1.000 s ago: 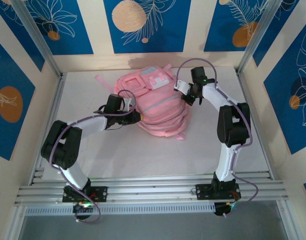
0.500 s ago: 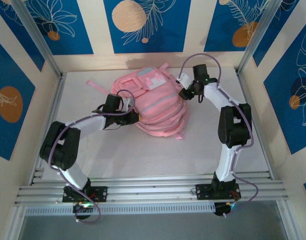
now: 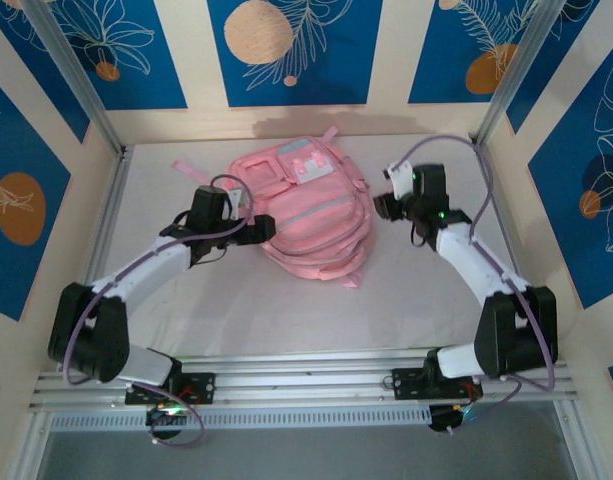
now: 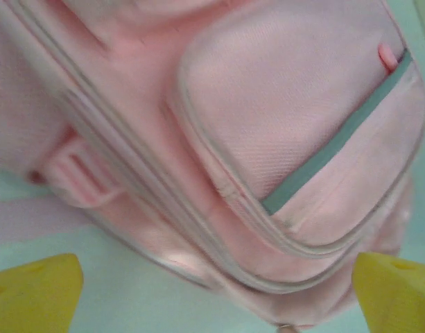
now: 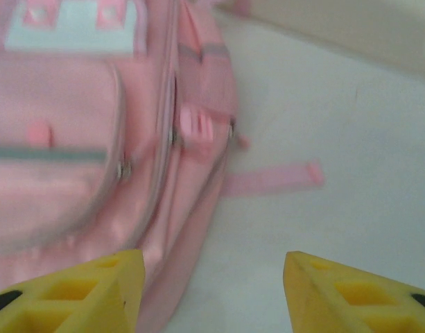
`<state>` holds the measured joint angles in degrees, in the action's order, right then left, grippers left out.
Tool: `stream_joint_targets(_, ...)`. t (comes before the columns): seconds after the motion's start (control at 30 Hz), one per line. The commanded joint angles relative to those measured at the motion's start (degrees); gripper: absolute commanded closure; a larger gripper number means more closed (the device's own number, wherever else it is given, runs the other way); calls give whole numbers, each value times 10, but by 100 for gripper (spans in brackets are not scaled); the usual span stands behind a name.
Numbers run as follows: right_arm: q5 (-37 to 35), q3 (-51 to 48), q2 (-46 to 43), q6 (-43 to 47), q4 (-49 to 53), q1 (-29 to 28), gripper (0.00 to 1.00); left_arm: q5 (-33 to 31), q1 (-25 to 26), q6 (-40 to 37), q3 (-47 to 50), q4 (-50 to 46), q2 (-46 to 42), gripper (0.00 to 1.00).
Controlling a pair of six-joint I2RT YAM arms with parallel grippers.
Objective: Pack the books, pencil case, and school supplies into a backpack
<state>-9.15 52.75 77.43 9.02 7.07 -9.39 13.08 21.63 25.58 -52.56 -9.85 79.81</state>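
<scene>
Left fingers [image 4: 32, 291] spread wide, empty, close against backpack [image 3: 311, 215] on its left side. Right fingers [image 5: 73, 291] half apart, empty, just off its right side. We judge release step: we back out level, avoid snagging loose strap [image 5: 267, 179]. Backpack lies flat mid-desk [image 3: 186, 300], pale and smooth. Behind backpack, blue patterned wall panels [image 3: 286, 50].

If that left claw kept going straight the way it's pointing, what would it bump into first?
The backpack. The left gripper points at its side with jaws open and seems just short of the fabric, though depth is hard to judge.
</scene>
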Motion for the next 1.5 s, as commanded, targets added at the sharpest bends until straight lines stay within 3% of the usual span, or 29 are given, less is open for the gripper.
stream_joint_targets(0.0,-52,-109,-55,-87,-103,3,43,-193,-2,-67,21,-16,-45,0)
stream_joint_targets(0.2,-88,-273,-103,-100,-281,10,42,-378,-6,-196,96,90,-90,0)
stream_joint_targets(0.37,-111,-359,-76,-90,-464,18,39,-423,-30,-241,175,205,-94,0)
stream_joint_targets(0.5,-63,-352,-26,-130,-533,51,21,-451,-39,-270,220,321,-57,0)
stream_joint_targets(0.53,-52,-343,-10,-136,-542,54,13,-458,-41,-282,231,356,-42,0)
stream_joint_targets(0.57,-47,-332,6,-129,-541,53,0,-459,-42,-290,241,393,-27,0)
stream_joint_targets(0.8,-15,-315,106,-153,-601,79,1,-443,-59,-346,292,607,64,0)
stream_joint_targets(0.87,0,-290,96,-156,-527,86,1,-415,-74,-342,316,667,79,0)
stream_joint_targets(0.93,6,-293,96,-156,-538,89,1,-344,-95,-323,340,673,62,0)
stream_joint_targets(1.0,4,-295,99,-155,-548,87,1,-310,-116,-300,384,753,79,0)
stream_joint_targets(1.07,-1,-295,99,-154,-548,85,1,-293,-124,-312,412,903,143,0)
stream_joint_targets(1.17,0,-295,97,-153,-544,85,1,-281,-122,-310,377,764,98,0)
stream_joint_targets(1.27,0,-294,97,-153,-541,85,1,-283,-122,-309,353,723,100,0)
stream_joint_targets(1.47,1,-292,98,-153,-540,85,1,-295,-122,-308,353,731,103,0)
